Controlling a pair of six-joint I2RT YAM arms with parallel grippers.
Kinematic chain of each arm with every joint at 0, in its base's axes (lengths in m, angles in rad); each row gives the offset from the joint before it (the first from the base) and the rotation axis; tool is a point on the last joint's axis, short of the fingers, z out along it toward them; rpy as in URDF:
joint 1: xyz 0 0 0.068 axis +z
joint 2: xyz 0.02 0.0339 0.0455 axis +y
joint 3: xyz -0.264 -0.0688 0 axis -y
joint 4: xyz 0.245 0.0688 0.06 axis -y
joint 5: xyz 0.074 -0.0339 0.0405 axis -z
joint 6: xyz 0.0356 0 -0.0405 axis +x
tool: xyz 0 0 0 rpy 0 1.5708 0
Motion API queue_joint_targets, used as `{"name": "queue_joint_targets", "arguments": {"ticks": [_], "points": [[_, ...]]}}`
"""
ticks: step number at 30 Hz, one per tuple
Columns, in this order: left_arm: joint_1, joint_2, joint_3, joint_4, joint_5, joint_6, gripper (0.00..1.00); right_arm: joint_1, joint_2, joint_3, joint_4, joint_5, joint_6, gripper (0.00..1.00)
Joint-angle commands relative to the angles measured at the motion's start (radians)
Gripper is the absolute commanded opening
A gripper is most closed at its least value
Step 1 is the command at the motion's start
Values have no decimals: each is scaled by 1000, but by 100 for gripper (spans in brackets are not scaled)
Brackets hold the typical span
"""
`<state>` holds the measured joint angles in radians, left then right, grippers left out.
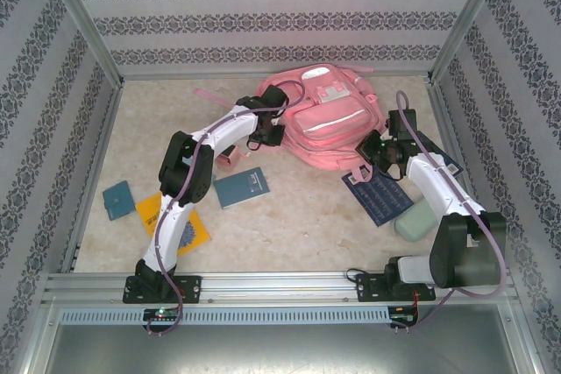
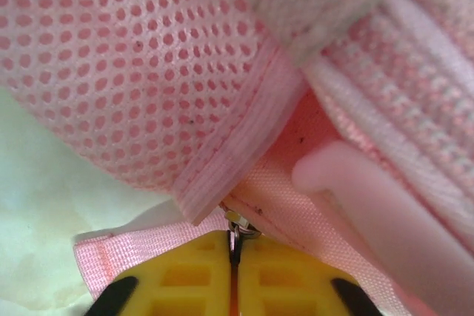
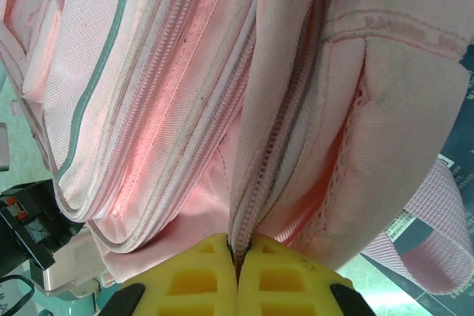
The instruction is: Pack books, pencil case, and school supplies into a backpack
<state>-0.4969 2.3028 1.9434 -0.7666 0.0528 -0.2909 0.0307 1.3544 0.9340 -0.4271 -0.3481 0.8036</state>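
The pink backpack (image 1: 320,116) lies at the back middle of the table. My left gripper (image 1: 267,133) is at its left side, shut on a small metal zipper pull (image 2: 238,226) under a mesh pocket (image 2: 148,72); the pull sits between my yellow pads (image 2: 235,240). At the backpack's lower right, my right gripper (image 1: 377,151) is shut on the zipper edge (image 3: 270,160), pinching the pink fabric (image 3: 238,248). Books lie around: a grey-teal book (image 1: 240,187), a yellow book (image 1: 195,232) under the left arm, and a navy book (image 1: 379,197).
A small teal book (image 1: 117,200) lies at the left. A pale green pencil case (image 1: 416,219) rests beside the right arm. A shiny pinkish box (image 1: 230,158) sits just below the left gripper. Patterned walls (image 1: 280,24) and metal posts enclose the table.
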Motion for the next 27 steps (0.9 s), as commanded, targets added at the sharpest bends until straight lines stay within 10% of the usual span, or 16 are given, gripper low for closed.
{"name": "queue_joint_targets", "arguments": {"ticks": [1,6,9,11,27], "points": [[45,-63,-30,-42,1,-73,29,24,-21,-6,34,9,-22,0],[44,-158,-129,18,92,-181,47,143,21,12,80,8,-41,4],[44,-206,-193,61,155,-243,52,194,51,76,32,48,-102,41],[42,-230,-239,101,205,-284,57,210,60,114,-5,86,-150,48],[-6,-227,-345,276,258,-499,75,127,270,362,-137,391,-476,57]]}}
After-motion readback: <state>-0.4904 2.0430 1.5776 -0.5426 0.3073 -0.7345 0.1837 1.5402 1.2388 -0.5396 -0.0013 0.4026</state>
